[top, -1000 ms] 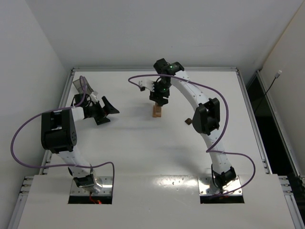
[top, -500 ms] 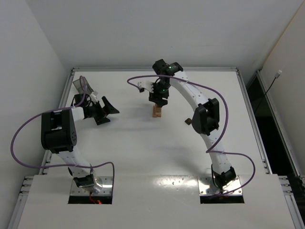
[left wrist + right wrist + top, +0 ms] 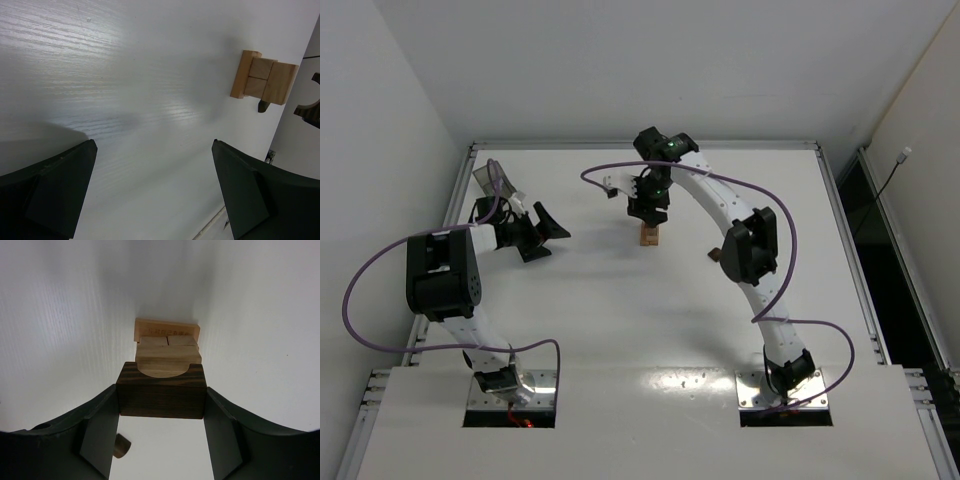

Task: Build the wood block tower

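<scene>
The tower (image 3: 648, 236) is a short stack of light tan blocks at the table's middle back. It shows in the right wrist view (image 3: 167, 342) and the left wrist view (image 3: 263, 80). My right gripper (image 3: 647, 203) is shut on the dark brown arch (image 3: 162, 392) and holds it just above the tower, arch opening toward the stack. The arch's edge shows in the left wrist view (image 3: 307, 107), a little apart from the tower's top. My left gripper (image 3: 548, 232) is open and empty, well to the left of the tower, and shows in its own wrist view (image 3: 155, 195).
A dark translucent tray (image 3: 485, 178) stands at the back left corner. A small dark block (image 3: 716, 254) lies on the table right of the tower, by the right arm. A small dark rounded piece (image 3: 120, 446) lies under my right gripper.
My right gripper has shifted slightly left and toward the front with the dark arch in it. The left arm has not moved.
</scene>
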`<action>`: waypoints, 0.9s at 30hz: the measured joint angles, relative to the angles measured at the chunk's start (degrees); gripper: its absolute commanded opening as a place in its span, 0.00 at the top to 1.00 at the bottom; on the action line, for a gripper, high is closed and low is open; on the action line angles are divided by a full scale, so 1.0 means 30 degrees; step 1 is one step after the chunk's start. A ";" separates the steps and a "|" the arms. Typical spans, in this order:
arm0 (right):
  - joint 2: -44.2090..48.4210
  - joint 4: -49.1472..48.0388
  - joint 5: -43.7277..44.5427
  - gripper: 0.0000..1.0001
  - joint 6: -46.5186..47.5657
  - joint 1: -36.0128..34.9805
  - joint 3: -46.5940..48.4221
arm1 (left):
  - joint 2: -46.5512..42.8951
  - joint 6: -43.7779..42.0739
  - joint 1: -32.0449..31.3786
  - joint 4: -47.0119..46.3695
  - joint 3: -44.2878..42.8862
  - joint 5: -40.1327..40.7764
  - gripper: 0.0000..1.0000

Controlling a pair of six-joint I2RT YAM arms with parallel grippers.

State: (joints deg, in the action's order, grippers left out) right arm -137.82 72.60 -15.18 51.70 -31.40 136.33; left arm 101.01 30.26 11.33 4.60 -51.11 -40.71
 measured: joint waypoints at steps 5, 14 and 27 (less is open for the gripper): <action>-0.0007 -0.0022 0.0044 0.85 0.0007 -0.0007 0.0000 | 0.0000 0.0000 0.0007 0.0000 0.0000 0.0000 0.00; -0.0007 -0.0058 0.0087 0.85 0.0007 0.0051 0.0000 | 0.0000 0.0000 0.0007 0.0000 0.0000 0.0000 0.00; -0.0452 -0.0226 0.0481 0.85 0.0029 0.0044 0.0000 | 0.0000 0.0000 0.0007 0.0000 0.0000 0.0000 0.00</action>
State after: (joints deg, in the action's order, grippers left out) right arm -139.17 71.92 -13.74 51.79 -31.27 136.33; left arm 101.01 30.26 11.35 4.60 -51.11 -40.71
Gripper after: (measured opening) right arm 0.575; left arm 0.996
